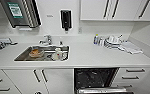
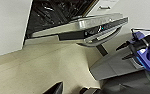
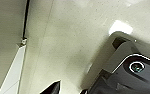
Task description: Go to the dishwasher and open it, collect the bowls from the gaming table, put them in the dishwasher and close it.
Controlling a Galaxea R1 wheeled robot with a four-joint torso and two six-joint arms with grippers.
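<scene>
The dishwasher (image 1: 94, 78) stands open under the counter, right of the white cabinet doors, showing its dark interior. Its steel door (image 2: 91, 25) hangs partly lowered, the bar handle (image 2: 101, 41) on its outer face. In the left wrist view my left gripper (image 2: 69, 89) is open above the pale floor, in front of that door. My right gripper (image 2: 122, 51), with blue parts, is open beside the handle end and holds nothing; it also hangs over bare floor (image 3: 68, 89). The bowls and the gaming table are out of view.
A steel sink (image 1: 23, 58) holds dirty dishes and a cup. White dishes (image 1: 113, 41) and a cloth lie at the counter's right end. Drawers (image 1: 134, 75) flank the dishwasher on the right. My grey base (image 2: 116, 65) sits close to the door.
</scene>
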